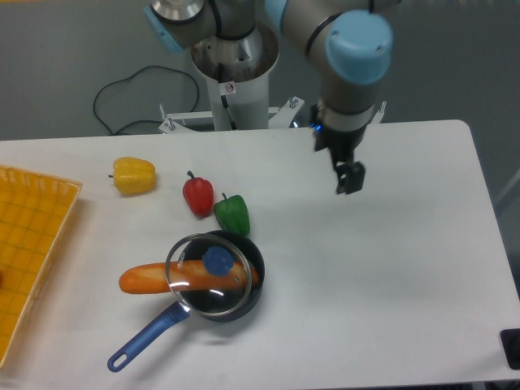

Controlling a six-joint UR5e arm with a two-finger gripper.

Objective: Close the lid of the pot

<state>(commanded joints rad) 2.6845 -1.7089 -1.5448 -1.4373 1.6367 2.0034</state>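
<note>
camera view: lid (208, 274) sits over the pot (244, 280) but not seated. an orange carrot-like thing (146, 279) lies across the rim and sticks out left, so the glass rides on it, tilted and offset toward the handle (146, 337) side. risk, as i read it: calling this closed when it isn't. any nudge could slide the lid off the carrot, and pressing down would rock it or tip the pot. lid can't drop flush until that carrot is in or out. gripper (349, 177) is well apart from the pot, up and right over bare table (390, 268), pointing down from a raised wrist, holding nothing. fingers look close together but too small to say if they're parted. red pepper (197, 195) and green pepper (233, 214) sit just behind the pot, yellow pepper (134, 175) further left, yellow tray (28, 244) at the left edge.
</note>
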